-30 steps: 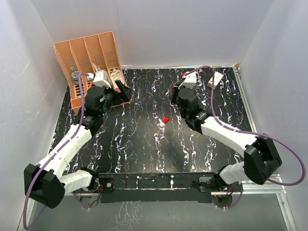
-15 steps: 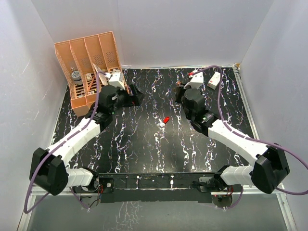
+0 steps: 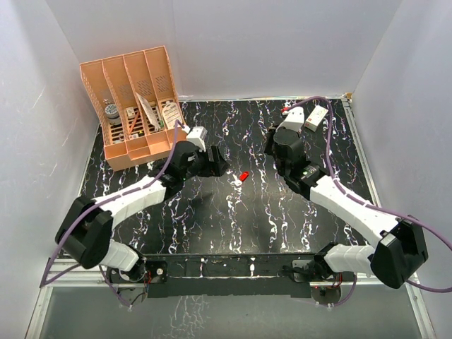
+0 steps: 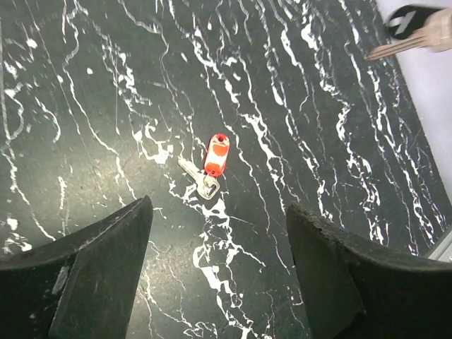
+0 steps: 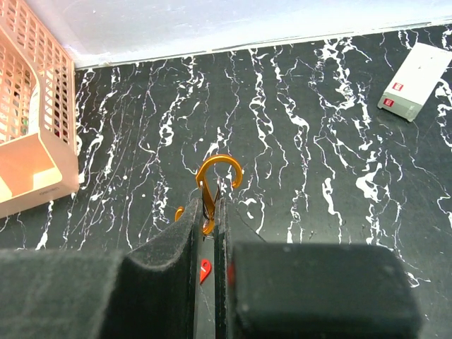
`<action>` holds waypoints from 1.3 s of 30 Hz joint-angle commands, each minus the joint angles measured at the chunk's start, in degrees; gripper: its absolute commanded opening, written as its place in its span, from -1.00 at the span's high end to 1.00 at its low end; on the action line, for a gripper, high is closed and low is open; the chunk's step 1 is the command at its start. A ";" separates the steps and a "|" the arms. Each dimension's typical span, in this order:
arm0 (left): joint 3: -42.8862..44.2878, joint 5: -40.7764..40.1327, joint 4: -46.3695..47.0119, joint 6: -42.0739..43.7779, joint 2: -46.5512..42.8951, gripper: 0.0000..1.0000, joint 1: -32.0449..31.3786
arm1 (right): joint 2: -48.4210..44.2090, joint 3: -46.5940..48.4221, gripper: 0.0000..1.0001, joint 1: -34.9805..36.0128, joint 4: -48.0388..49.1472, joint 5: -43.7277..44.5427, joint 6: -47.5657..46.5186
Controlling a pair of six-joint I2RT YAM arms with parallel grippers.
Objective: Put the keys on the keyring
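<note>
Left gripper (image 4: 219, 205) hangs over the black marbled table (image 4: 332, 141) with its two fingers spread wide and nothing between them. The keys lie on the table just ahead of its fingertips, roughly centred in the gap. The red key (image 4: 217, 154) lies a little farther out. The silver key (image 4: 200, 182) is tucked against the red key's near end, closer to the left finger, and the two are touching. Neither finger is touching a key.

Over on the right gripper (image 5: 208, 215), the fingers are pressed together and pinching the keyring (image 5: 219, 158). Its orange-gold hook sticks out past the fingertips, open end curling to the right, lifted clear of the table. Down through the slit between those fingers a speck of red shows on the table below.

Off to that gripper's far left sits a peach mesh basket (image 5: 35, 162), and well off to its upper right lies a small white box (image 5: 417, 81).
</note>
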 commanded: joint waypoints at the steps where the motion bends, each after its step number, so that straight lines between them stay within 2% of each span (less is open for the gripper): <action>1: -1.43 0.34 5.50 -2.86 3.87 -0.47 -1.33 | -2.81 3.32 1.00 -0.57 0.55 0.17 0.33; 11: 0.15 1.40 12.69 -5.61 13.94 -0.31 -3.46 | -4.33 3.15 1.00 -1.51 -0.04 -0.40 -0.05; 19: 3.62 2.25 13.88 -5.00 20.24 -0.21 -4.67 | -4.97 2.87 1.00 -2.02 -0.04 -0.71 -0.09; 28: 9.71 -0.01 9.63 -2.15 25.29 -0.03 -6.70 | -5.70 2.44 1.00 -2.61 -0.26 -1.03 -0.16; 39: 18.38 -6.46 0.28 3.08 31.10 0.00 -9.49 | -6.74 2.39 1.00 -3.03 -0.27 -0.99 -0.35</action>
